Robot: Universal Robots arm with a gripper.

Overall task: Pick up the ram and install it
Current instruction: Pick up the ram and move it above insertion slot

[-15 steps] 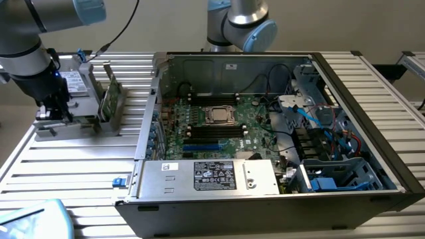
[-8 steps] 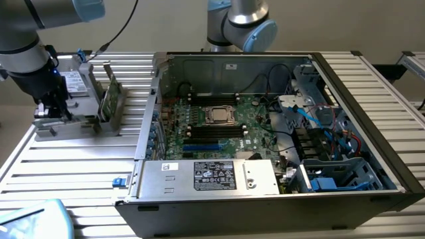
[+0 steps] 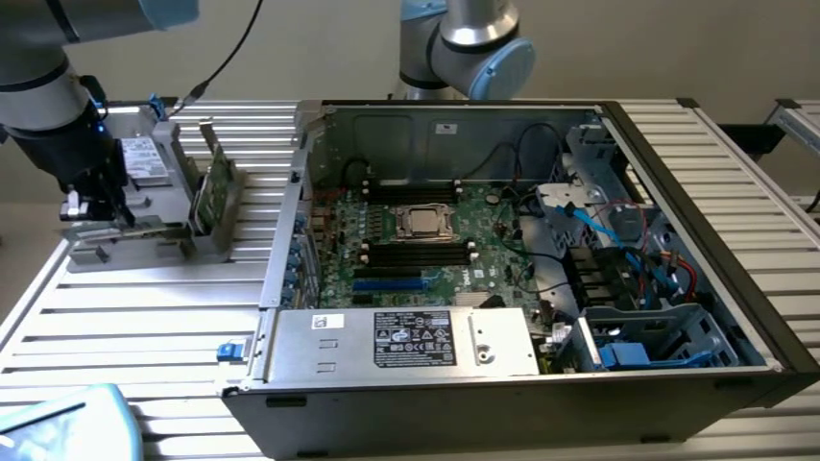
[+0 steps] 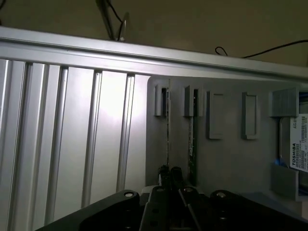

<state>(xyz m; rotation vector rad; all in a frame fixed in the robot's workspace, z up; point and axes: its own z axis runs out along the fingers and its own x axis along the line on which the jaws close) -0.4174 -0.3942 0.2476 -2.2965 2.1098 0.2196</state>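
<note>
Exterior view: the arm (image 3: pixel 45 106) is seen lowered at the table's (image 3: pixel 141 317) left end, with the gripper (image 3: pixel 100 213) set down into the grey rack (image 3: pixel 129 245). The rack is placed at about 9 o'clock from the open computer case (image 3: pixel 513 423), well apart from it. In the rack, the grey drive (image 3: pixel 144 158) with its white sticker is noted at roughly 1 o'clock from the gripper. The green card (image 3: pixel 218 187) is held upright at about 3 o'clock from it, near the case wall. Inside the case the motherboard (image 3: pixel 494 259) is exposed. The processor socket (image 3: pixel 422 222) is seen near its middle, with dark memory slots (image 3: pixel 413 192) at 12 o'clock and 6 o'clock of the socket. The power supply (image 3: pixel 403 338) is mounted at 6 o'clock of the board. A second arm (image 3: pixel 468 38) is recorded behind the case at 12 o'clock. Wrist view: the ram (image 4: pixel 168 130) is seen edge-on as a thin line, raised out of its slot with its far end above a pale clip. The green card (image 4: pixel 191 144) is stood just beside it, parallel and not touching. Two pale slot blocks (image 4: pixel 215 115) are found between that card and the drive (image 4: pixel 299 144). The gripper (image 4: pixel 170 173) is observed with its fingertips (image 4: pixel 163 173) drawn close together, and the near end of the ram is clamped between them. The ribbed table (image 4: pixel 72 134) is seen alongside the rack.
</note>
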